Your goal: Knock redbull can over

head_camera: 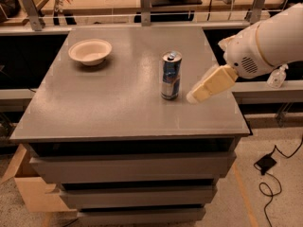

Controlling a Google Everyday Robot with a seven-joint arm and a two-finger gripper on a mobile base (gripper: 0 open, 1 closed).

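Note:
The redbull can (pixel 170 75) stands upright near the middle of the grey table top (pixel 118 103), blue and silver with a silver pull-tab top. My gripper (pixel 195 97) reaches in from the right on the white arm (pixel 270 46). Its cream tip hangs just right of the can, a small gap apart, well above the table.
A shallow white bowl (pixel 90 51) sits at the table's back left. The table has drawers below, and a cardboard box (pixel 23 183) stands at its lower left. A black cable and plug (pixel 267 167) lie on the floor at the right. A workbench runs behind.

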